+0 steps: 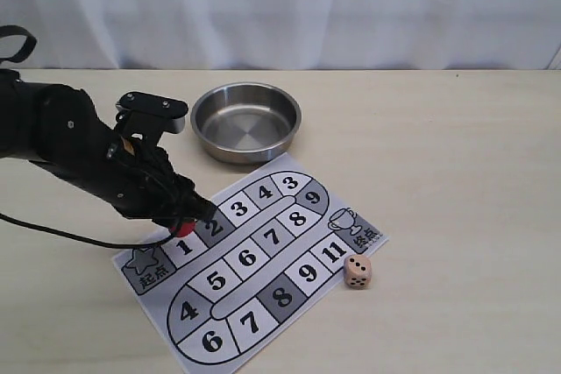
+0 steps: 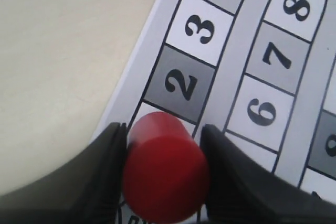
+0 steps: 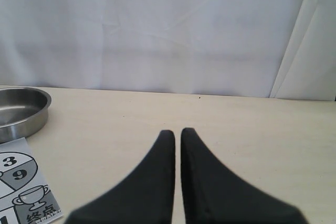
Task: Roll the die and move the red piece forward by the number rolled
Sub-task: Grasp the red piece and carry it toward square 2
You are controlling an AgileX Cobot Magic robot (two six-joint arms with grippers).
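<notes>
The red piece [image 2: 165, 177] is a glossy upright cylinder held between the black fingers of my left gripper [image 2: 164, 129], which is shut on it. It sits around square 1, just short of square 2, on the numbered board [image 2: 231, 77]. The exterior view shows only a red sliver of the piece [image 1: 182, 229] under the left gripper [image 1: 195, 213]. The beige die [image 1: 357, 271] rests on the table beside square 11, just off the board [image 1: 289, 241], with black pips showing. My right gripper [image 3: 177, 132] is shut on nothing and hovers over bare table.
A round steel bowl [image 1: 202, 116] stands behind the board, with nothing in it; its rim [image 3: 31, 109] also shows in the right wrist view. A black cable trails from the left arm across the table. White curtain closes off the back.
</notes>
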